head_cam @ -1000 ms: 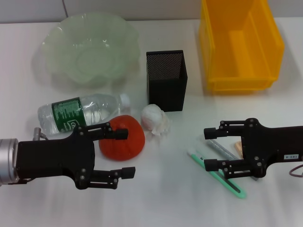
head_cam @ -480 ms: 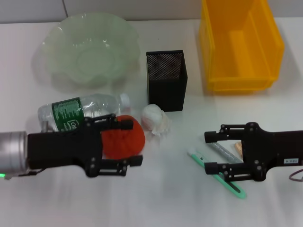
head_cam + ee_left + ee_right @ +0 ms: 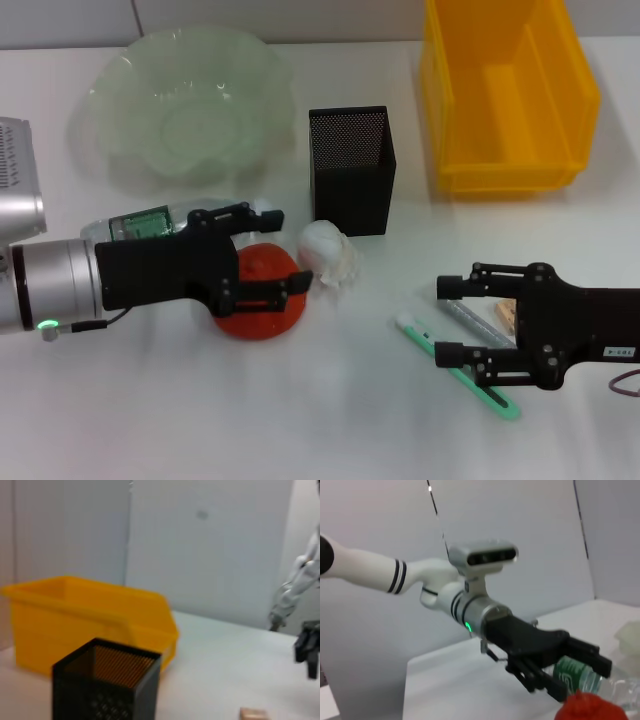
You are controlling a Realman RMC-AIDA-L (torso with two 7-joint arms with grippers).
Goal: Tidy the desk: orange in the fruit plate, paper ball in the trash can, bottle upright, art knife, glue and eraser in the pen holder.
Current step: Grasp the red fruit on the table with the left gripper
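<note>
Two arms are out over the desk, and from where I stand the left gripper (image 3: 272, 252) is the one that has moved: a second ago it already hung over the orange (image 3: 262, 300); now it has slid forward so its spread fingers straddle the fruit, one above toward the bottle (image 3: 150, 226), one across the orange's top. The jaws stand wide and have hold of nothing yet. I judge the orange is about to be taken for the plate.

At the far left rear, the pale green fruit plate (image 3: 130, 90) sits empty. The bottle lies on its side just behind the orange, partly hidden under the left arm. Right of the orange, the paper ball (image 3: 328, 250) rests close against the front of the black mesh pen holder (image 3: 350, 170), which appears to hold nothing. Farther right at the back stands the yellow bin (image 3: 510, 100), presumably the trash can, also empty.

At the right front, the right gripper (image 3: 448, 320) hovers with fingers apart, gripping nothing, over the green art knife (image 3: 470, 378), the glue stick (image 3: 462, 315) and the eraser (image 3: 505, 312). None of the six jobs looks done.
</note>
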